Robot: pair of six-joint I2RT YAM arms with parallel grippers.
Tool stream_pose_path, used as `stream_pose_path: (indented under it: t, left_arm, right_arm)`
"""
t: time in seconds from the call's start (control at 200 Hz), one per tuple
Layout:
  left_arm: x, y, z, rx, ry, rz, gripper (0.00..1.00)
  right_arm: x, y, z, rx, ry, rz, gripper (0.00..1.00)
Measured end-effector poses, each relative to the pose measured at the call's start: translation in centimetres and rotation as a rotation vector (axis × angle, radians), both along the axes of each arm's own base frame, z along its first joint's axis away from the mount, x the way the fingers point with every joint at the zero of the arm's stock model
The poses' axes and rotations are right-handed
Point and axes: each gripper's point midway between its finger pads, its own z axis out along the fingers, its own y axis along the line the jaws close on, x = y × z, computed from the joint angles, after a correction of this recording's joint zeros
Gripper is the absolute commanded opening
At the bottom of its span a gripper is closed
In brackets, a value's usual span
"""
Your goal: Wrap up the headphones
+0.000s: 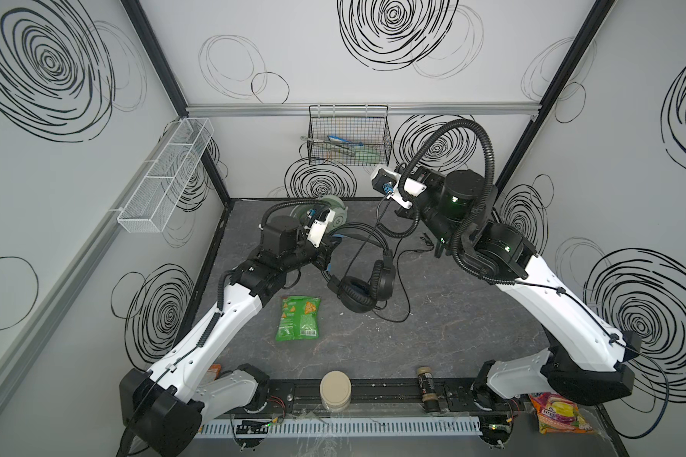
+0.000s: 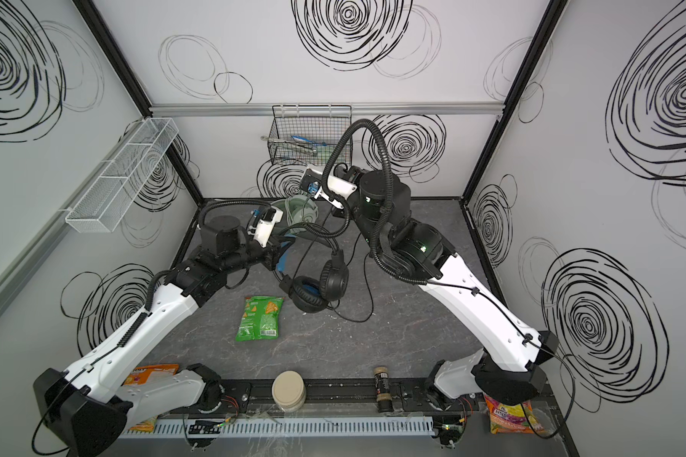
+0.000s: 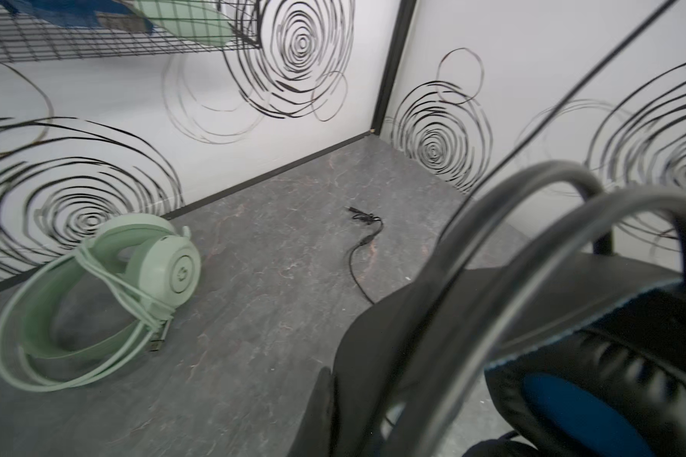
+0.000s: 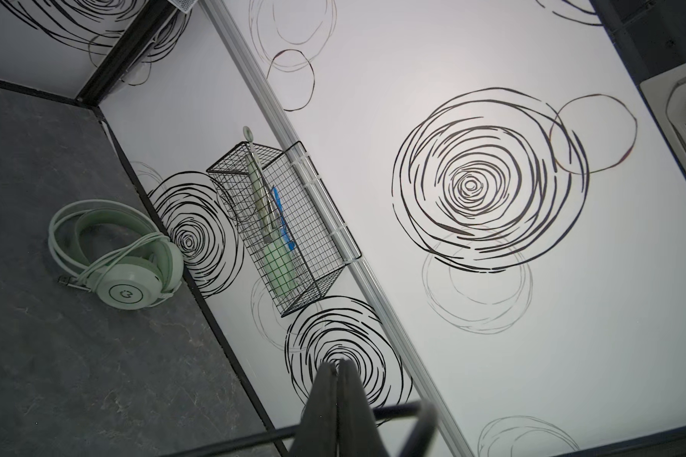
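The black headphones hang above the table with blue lining inside the headband. My left gripper is shut on that headband; one finger presses flat against it. Their black cable rises taut to my right gripper, which is raised near the back wall. Its fingers are together with the cable crossing them. The cable's plug end lies on the table. The mint-green headphones lie at the back with their pale cable wound round them, partly hidden behind my left wrist.
A green chip bag lies in front of the black headphones. A black wire basket hangs on the back wall and a white mesh basket on the left wall. At the front edge are a round jar, a bottle and snack bags.
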Motion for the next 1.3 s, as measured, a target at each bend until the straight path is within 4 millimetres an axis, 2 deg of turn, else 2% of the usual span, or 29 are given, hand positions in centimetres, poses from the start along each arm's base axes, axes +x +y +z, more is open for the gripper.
stream_pose_path:
  t: [0.2, 0.55, 0.725, 0.921, 1.051, 1.296]
  left_arm:
    - [-2.0, 0.0, 2.0, -0.158, 0.02, -0.073, 0.0]
    - [-2.2, -0.9, 4.2, -0.434, 0.081, -0.131, 0.0]
    - [-2.5, -1.2, 5.8, -0.539, 0.088, -0.165, 0.0]
    - [-2.9, -1.4, 8.1, -0.658, 0.095, -0.216, 0.0]
    - [-3.1, -1.5, 9.6, -0.739, 0.109, -0.245, 0.0]
    - [-3.5, -1.8, 11.7, -0.866, 0.154, -0.291, 0.0]
  right_arm:
    - [1.4, -1.8, 0.5, 0.073, 0.006, -0.053, 0.0]
    - [3.6, -5.1, 1.0, 0.216, 0.019, -0.126, 0.0]
    - [4.1, -5.1, 0.5, 0.276, 0.033, -0.116, 0.0]
    - [4.5, -4.6, -2.3, 0.325, 0.097, -0.075, 0.0]
    - [4.4, -4.1, -3.2, 0.363, 0.125, -0.034, 0.0]
    - [2.3, -4.1, -3.4, 0.458, 0.132, 0.099, 0.0]
